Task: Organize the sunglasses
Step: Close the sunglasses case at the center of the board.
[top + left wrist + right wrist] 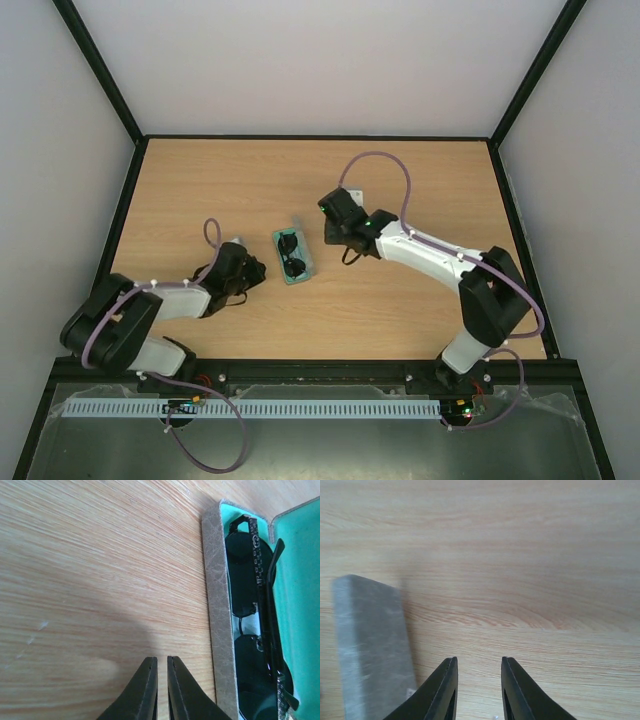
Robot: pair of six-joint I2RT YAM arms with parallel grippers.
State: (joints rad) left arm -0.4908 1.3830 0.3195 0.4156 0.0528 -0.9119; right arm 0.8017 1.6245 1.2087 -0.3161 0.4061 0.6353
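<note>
The sunglasses (243,580) lie folded inside the open grey case (218,610), on its green lining, lenses up and the slim temple arms crossed over them; in the top view the case sits near the middle of the table (380,310), between the two arms

I judge the pair to be light and fragile: thin wire frame, narrow bridge, glossy dark lenses that would smear or scratch under a hard finger; the frame would likely flex or twist if pinched hard; the safest hold looks to be the bridge or the folded temples near a hinge, never the lens faces; the case itself seems stiff and a better thing to push or close

The left gripper (161,690) hangs just beside the case's grey rim, its fingers drawn almost together with only a slit between, holding nothing; the right gripper (479,690) has its fingers parted and empty, near a grey slab (370,645) that is probably the raised lid seen from outside, though the view is too close to be sure

The tabletop is smooth pale wood, flat, likely slippery for a light case; plain white walls and a black frame enclose it
</note>
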